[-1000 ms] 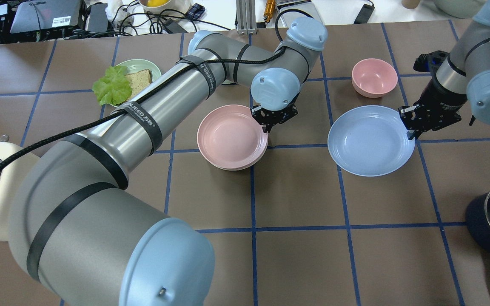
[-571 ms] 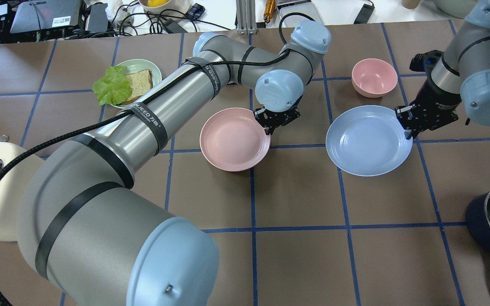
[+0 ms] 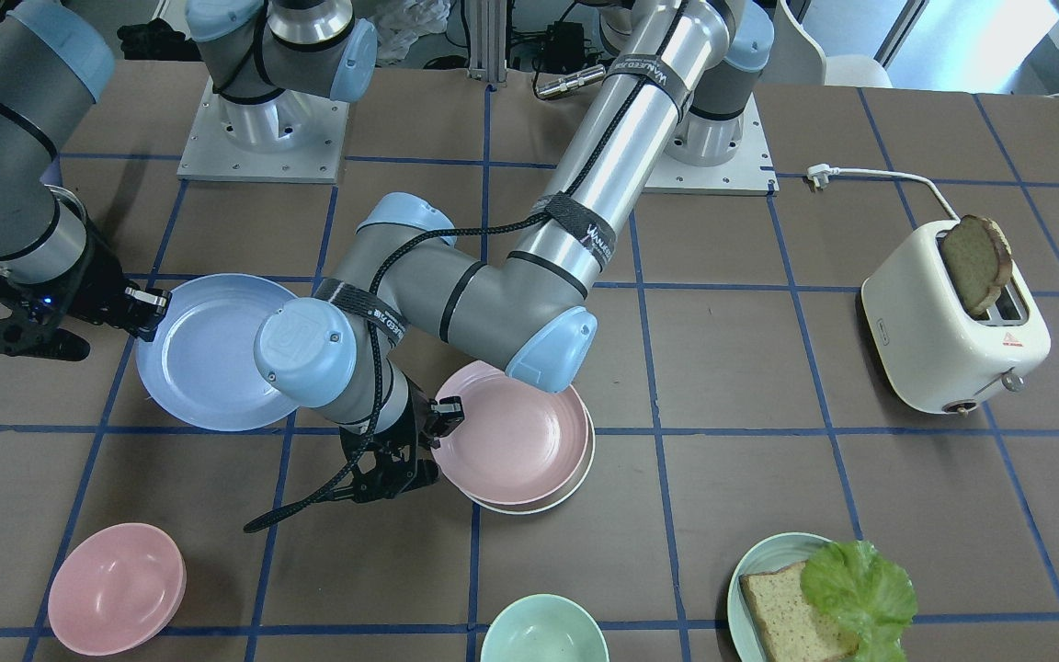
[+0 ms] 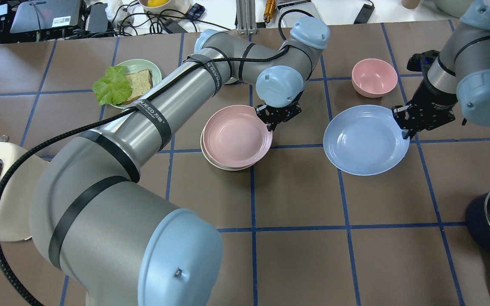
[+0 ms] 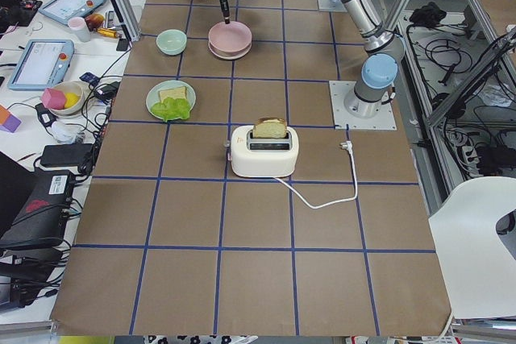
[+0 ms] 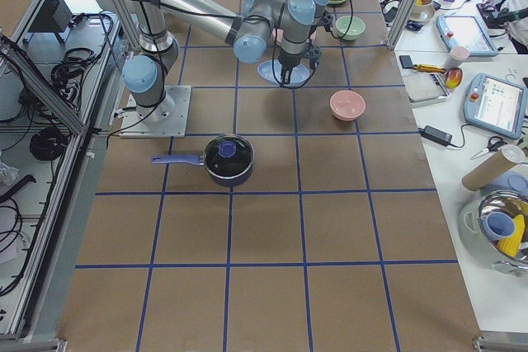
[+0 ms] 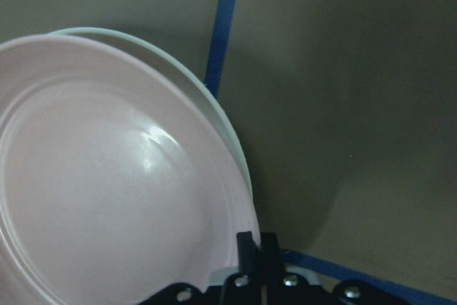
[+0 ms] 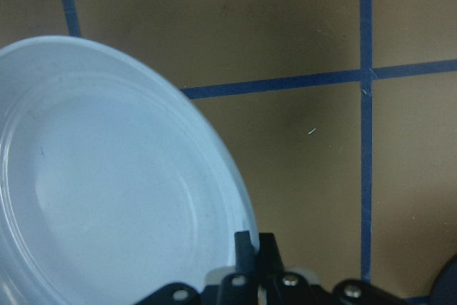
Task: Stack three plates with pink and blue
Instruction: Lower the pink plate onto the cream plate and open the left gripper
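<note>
The round, shallow, pale pink matte plastic plate (image 4: 236, 136) sits near the middle of the table, a little toward the far edge. It lies over the round cream-white matte plastic plate (image 4: 209, 156), but off-centre: a crescent of cream shows on the side toward the robot's edge and the left end. Your left gripper (image 4: 272, 123) is clamped on the pink plate's rim, on the side facing the right end. Whether the plate's weight rests on the cream one, I cannot tell.

Before you let go, shift the pink plate toward that crescent until the two rims line up, then lower it until it nests. Open only slightly, so the fingers don't drag it askew, and lift straight up.

The round light blue matte plastic plate (image 4: 364, 140) is well apart, toward the table's right end, with your right gripper (image 4: 405, 127) pinched on its rim. Hold it there until the left arm is out of the way, then carry it level, away from the small pink bowl (image 4: 374, 76) just beyond it.
</note>
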Action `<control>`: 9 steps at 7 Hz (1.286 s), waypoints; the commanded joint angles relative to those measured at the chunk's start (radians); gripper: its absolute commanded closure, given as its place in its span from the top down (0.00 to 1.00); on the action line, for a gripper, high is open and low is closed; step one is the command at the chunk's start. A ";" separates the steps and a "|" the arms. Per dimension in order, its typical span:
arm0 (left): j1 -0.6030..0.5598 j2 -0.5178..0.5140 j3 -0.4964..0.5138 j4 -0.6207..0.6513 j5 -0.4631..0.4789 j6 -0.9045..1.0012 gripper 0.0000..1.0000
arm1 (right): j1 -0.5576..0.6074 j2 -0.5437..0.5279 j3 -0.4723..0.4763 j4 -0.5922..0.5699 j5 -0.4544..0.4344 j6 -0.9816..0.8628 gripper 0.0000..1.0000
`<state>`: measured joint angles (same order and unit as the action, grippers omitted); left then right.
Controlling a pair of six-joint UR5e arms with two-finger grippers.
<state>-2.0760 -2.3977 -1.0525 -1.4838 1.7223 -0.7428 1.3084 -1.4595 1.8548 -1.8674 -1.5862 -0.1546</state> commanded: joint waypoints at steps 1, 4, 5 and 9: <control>0.011 -0.005 0.000 -0.007 0.002 0.009 0.00 | 0.002 0.005 0.003 -0.001 0.005 0.004 0.00; 0.016 -0.006 -0.003 -0.012 0.002 0.020 0.00 | 0.003 0.007 0.004 -0.001 0.009 0.006 0.00; 0.023 -0.006 -0.001 -0.012 0.002 0.022 0.00 | 0.003 0.007 0.006 -0.001 0.011 0.006 0.00; 0.025 -0.017 0.002 -0.009 0.003 0.013 0.50 | 0.023 0.007 0.006 -0.003 0.003 0.015 0.00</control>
<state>-2.0509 -2.4103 -1.0522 -1.4942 1.7258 -0.7235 1.3239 -1.4527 1.8619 -1.8697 -1.5793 -0.1415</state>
